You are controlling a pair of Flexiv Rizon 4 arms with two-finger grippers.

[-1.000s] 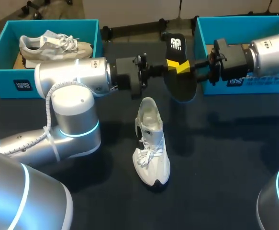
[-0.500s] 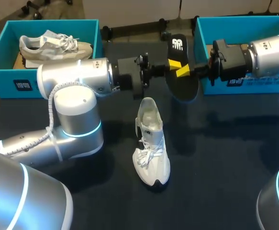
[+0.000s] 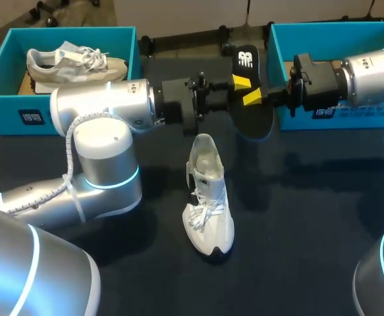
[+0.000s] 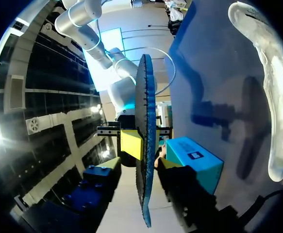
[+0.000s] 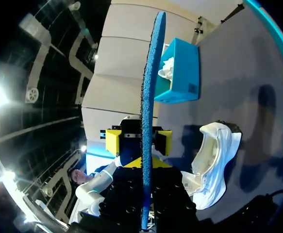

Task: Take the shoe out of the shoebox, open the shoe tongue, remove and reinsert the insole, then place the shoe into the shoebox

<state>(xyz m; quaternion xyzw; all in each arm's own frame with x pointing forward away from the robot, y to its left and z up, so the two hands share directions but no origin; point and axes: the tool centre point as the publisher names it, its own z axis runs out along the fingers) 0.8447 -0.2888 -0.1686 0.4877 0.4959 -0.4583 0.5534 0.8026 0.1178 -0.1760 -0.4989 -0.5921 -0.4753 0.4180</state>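
Black on one face and blue on the other, the insole (image 3: 249, 122) hangs on edge in the air, between two tools that meet nose to nose above the tabletop (image 3: 297, 217). The right tool (image 3: 252, 97) is narrow, pinching the insole from both faces near its middle. The left tool (image 3: 240, 81) comes in from the opposite side, just beside the right one. Its yellow tips (image 5: 163, 141) straddle the same insole, but in the right wrist view one tip seems to stand slightly off the surface, so it reads as parted rather than gripping.

Below both tools, on the robot's side of them, the white shoe (image 3: 208, 204) stands upright on the tabletop, apart from the insole, its mouth toward the tools and its toe toward the robot. The teal shoebox (image 3: 336, 120) sits directly behind the right tool, under that arm's wrist. Well behind the left tool, beyond that arm's forearm, another teal box (image 3: 20, 112) holds a grey shoe (image 3: 73, 62).
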